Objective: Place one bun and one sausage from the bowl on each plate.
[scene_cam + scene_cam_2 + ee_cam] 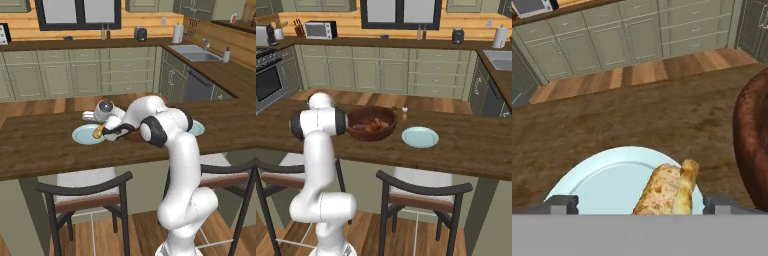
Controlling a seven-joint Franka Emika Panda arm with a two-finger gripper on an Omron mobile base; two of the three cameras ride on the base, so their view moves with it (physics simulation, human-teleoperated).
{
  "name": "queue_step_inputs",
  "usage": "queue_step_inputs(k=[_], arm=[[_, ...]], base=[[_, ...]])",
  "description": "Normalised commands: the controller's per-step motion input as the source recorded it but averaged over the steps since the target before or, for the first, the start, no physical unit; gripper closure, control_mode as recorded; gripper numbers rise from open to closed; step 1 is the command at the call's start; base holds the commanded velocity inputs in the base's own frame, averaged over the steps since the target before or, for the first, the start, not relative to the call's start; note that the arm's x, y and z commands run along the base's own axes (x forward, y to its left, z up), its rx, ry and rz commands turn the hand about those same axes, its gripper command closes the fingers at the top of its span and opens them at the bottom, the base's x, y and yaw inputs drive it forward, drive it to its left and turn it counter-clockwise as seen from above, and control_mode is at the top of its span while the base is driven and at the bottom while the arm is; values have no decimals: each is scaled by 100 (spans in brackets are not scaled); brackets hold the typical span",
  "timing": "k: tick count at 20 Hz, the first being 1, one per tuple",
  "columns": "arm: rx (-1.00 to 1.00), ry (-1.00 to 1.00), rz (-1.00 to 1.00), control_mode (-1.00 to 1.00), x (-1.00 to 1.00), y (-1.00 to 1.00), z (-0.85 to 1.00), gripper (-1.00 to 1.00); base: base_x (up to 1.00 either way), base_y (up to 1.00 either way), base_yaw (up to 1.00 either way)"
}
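Note:
A golden, speckled bun (664,189) lies on the pale blue left plate (602,182), between my gripper's (639,203) wide-apart fingertips (562,202) and closer to the right one. The gripper is open. In the left base view my gripper (103,131) hovers low over that plate (82,135) with the bun (98,131) at its tip. The dark reddish-brown bowl (371,123) holds more buns and sausages (362,127); its wall (754,135) stands just right of the plate. The second pale blue plate (420,136) lies bare to the bowl's right.
A small shaker (404,114) stands behind the bowl. Two dark-framed stools (87,192) (423,192) sit under the wooden counter's near edge (60,167). My own arm (318,125) hides the left plate in the right base view.

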Motion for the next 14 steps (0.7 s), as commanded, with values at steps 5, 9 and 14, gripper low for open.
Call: queue_step_inputs(k=[5,9,14], arm=[[-2,0,-2,-100,-23,-13,100,-100],[-3,0,-2,-100,-64,-57,100,-100],[2,2,-19,-100,-18,-55,100,-100]], base=[[0,0,0],[0,0,0],[0,0,0]])
